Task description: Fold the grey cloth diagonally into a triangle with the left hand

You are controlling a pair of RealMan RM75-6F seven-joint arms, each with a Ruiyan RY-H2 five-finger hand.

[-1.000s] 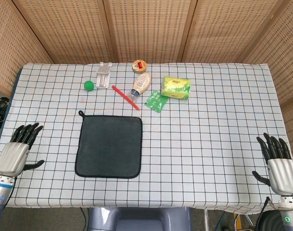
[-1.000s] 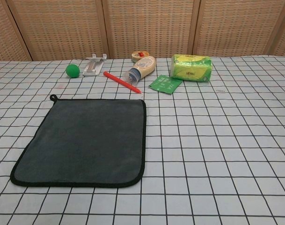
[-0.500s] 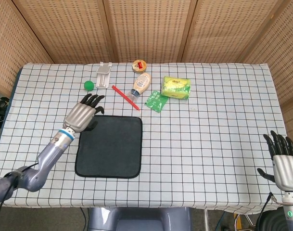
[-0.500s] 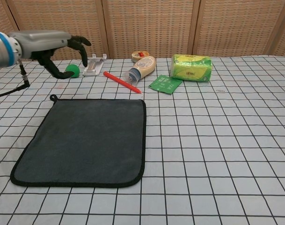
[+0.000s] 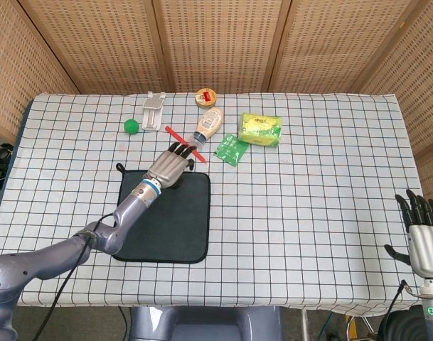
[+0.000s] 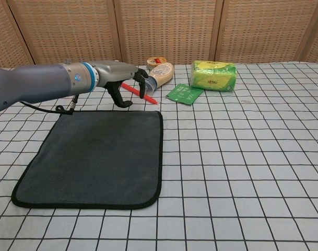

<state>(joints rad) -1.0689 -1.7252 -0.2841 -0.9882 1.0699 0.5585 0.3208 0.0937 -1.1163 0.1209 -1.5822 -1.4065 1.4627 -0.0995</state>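
Observation:
The grey cloth (image 5: 163,217) (image 6: 96,154) lies flat and unfolded on the checked table, black-edged, with a small loop at its far left corner. My left hand (image 5: 171,163) (image 6: 125,81) hovers above the cloth's far edge near the far right corner, fingers spread and curled downward, holding nothing. My right hand (image 5: 425,234) is at the table's near right edge, fingers apart and empty; only the head view shows it.
Just beyond the left hand lie a red pen (image 5: 185,143) (image 6: 136,91) and a sauce bottle (image 5: 207,126) (image 6: 159,76). Further back are a green ball (image 5: 131,126), a white clip stand (image 5: 153,111), a tape roll (image 5: 206,96), a green sachet (image 5: 230,150) and a green packet (image 5: 260,130).
My left arm has swung from the table's left edge across the cloth's far left corner to its far right corner. My right hand drifted slightly forward and to the right.

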